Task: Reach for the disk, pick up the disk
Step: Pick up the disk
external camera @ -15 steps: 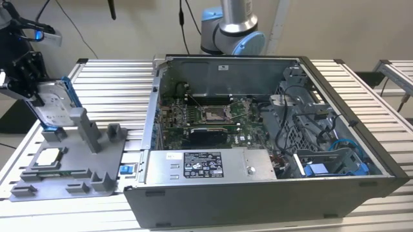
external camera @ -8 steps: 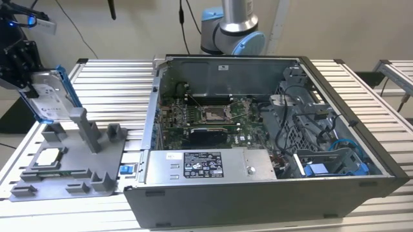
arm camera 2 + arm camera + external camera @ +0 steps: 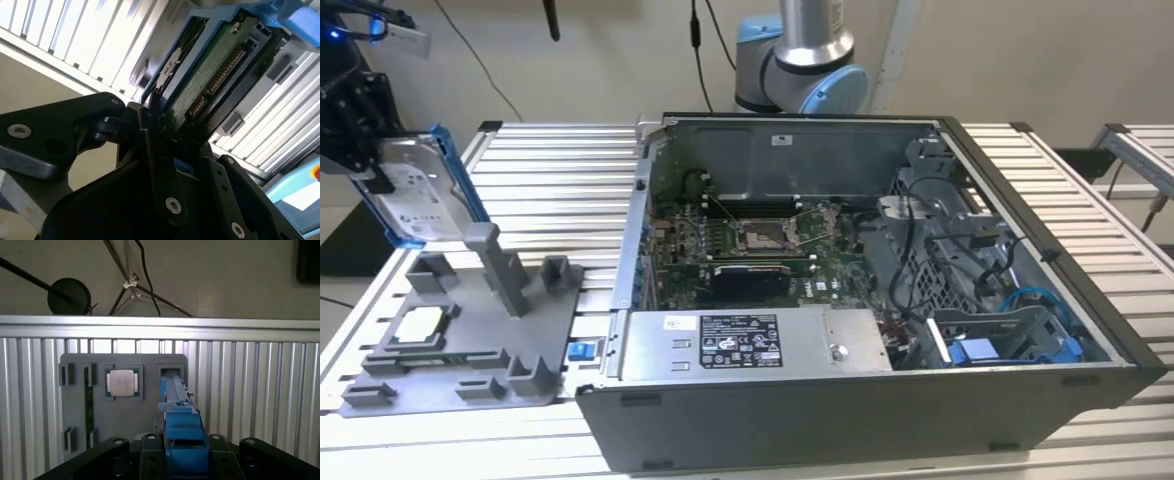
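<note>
The disk is a silver drive with a white label and a blue frame. It hangs upright in the air at the exterior view's left, above the grey fixture tray. My gripper is shut on it, gripping its upper end. In the second wrist view the disk shows its green circuit board, with the black fingers clamped on its end. In the first wrist view the disk's blue edge stands between the jaws of the gripper, over the empty slot of the tray.
A white-and-silver square chip lies in the tray, also seen in the first wrist view. An open computer case with a blue bay takes up the table's middle and right. The arm's base stands behind it.
</note>
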Controlling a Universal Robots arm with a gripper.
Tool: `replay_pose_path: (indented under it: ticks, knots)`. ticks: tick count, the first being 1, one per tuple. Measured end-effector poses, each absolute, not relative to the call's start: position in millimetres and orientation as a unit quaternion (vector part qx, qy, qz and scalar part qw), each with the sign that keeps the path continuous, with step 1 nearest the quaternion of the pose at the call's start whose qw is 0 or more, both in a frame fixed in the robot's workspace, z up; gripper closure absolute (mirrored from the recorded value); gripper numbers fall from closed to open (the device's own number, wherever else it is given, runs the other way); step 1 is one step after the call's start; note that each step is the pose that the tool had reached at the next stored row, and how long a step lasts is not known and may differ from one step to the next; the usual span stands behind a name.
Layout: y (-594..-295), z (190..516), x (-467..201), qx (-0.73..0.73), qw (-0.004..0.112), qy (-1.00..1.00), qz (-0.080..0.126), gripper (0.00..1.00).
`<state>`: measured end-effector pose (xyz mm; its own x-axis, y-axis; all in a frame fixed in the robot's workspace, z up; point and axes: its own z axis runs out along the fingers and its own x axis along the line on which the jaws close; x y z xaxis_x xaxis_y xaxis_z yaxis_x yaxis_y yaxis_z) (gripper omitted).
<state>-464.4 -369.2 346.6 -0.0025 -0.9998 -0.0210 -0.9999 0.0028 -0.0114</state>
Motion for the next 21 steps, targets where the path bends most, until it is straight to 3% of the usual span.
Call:
replay_pose_path:
  ticks: [11,21]
  knots:
    - [-369,357,-464,-0.706,0.011,0.708,0.003,1.0]
    - [-369,387,-464,-0.706,0.012,0.708,0.003,1.0]
